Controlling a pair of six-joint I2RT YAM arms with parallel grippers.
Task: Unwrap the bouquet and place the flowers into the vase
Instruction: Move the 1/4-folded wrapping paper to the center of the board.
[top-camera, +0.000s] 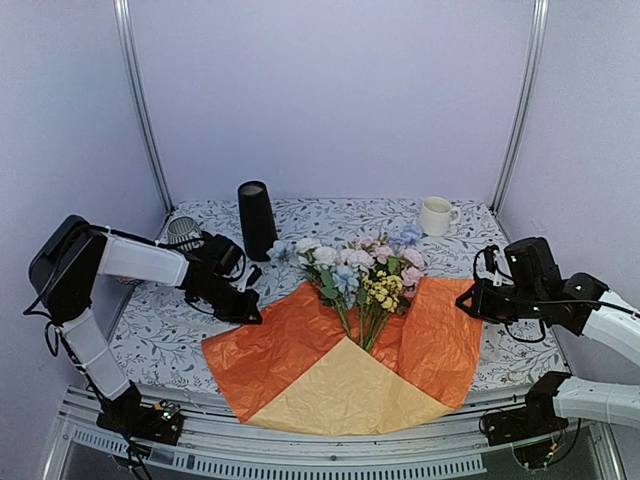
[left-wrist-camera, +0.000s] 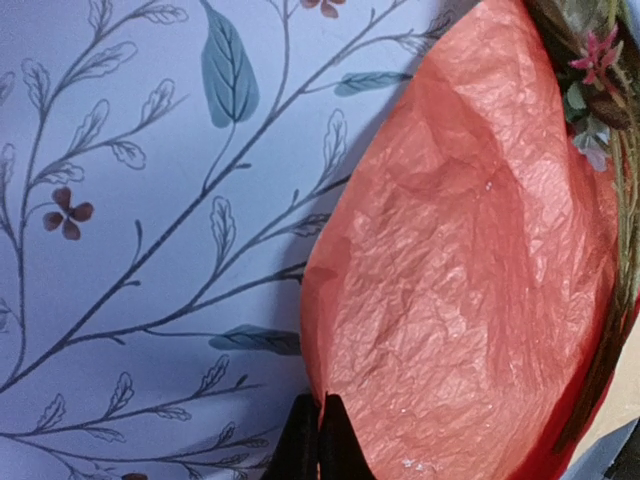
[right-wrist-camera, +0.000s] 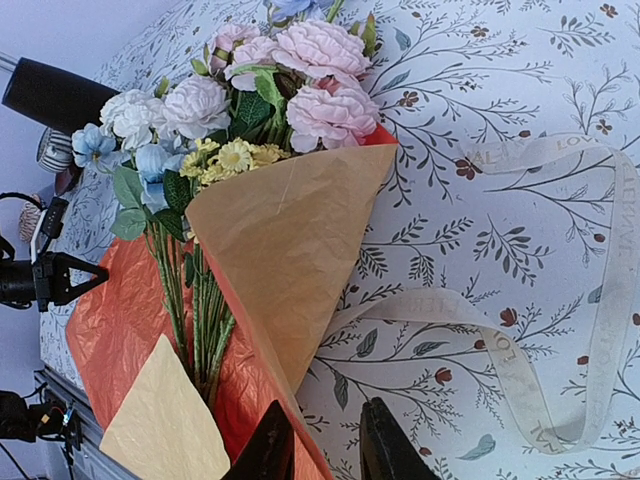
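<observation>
- Your left gripper (left-wrist-camera: 318, 425) has its fingers pressed together on the very edge of the orange sheet (left-wrist-camera: 470, 250), low over the leaf-patterned table (left-wrist-camera: 150, 200).
- Your right gripper (right-wrist-camera: 325, 415) holds its fingers apart. The lower tip of the raised kraft paper (right-wrist-camera: 290, 260) flap comes down between them (closer to one finger, and not squeezed by both).
- The bouquet (top-camera: 350, 340) lies opened out at the near middle of the table. Orange spreads to both sides, with a tan triangle at the near edge.
- The flowers (top-camera: 362, 268) lie with their stems on the paper, towards you, and heads past its far edge, towards the far wall.
- The vase (top-camera: 257, 218) stands upright on the table's far left, just beside the pale blue bloom at the left end of the heads.
- The ribbon (right-wrist-camera: 540, 152) lies untied in a loose loop on the table, with one end reaching the paper's right edge.
- A white mug (top-camera: 436, 215) stands at the far right, and a striped cup (top-camera: 183, 232) sits behind your left arm.
</observation>
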